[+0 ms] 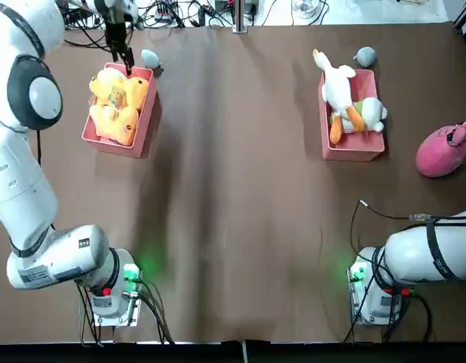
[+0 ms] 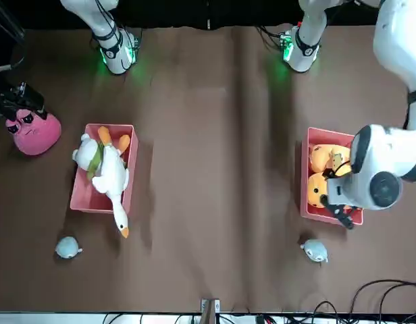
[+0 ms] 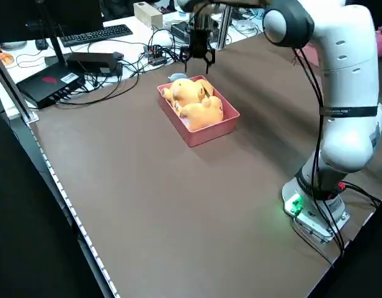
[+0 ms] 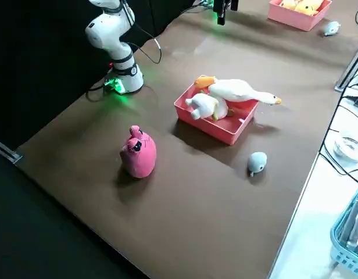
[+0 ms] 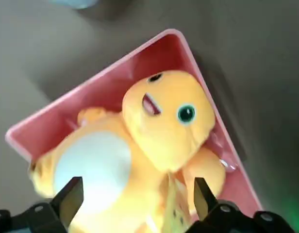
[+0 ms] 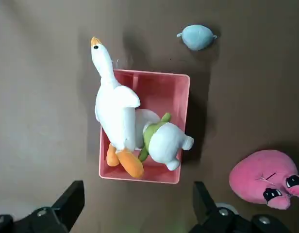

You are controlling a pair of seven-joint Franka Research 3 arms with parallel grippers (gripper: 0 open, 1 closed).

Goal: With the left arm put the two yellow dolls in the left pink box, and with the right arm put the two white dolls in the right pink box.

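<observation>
The left pink box holds the two yellow dolls, one at the far end and one nearer the robot. My left gripper hangs open just above the box's far end, holding nothing. In the left wrist view its fingers straddle a doll's face and pale belly from above. The right pink box holds the two white dolls. The long-necked goose has its head past the far rim. The stubby one lies beside it. My right gripper is open, high over that box.
A pink plush lies to the right of the right box. Small grey-blue lumps sit just beyond each box, one close to the left gripper and one by the right box. Cables and desks border the table's far edge.
</observation>
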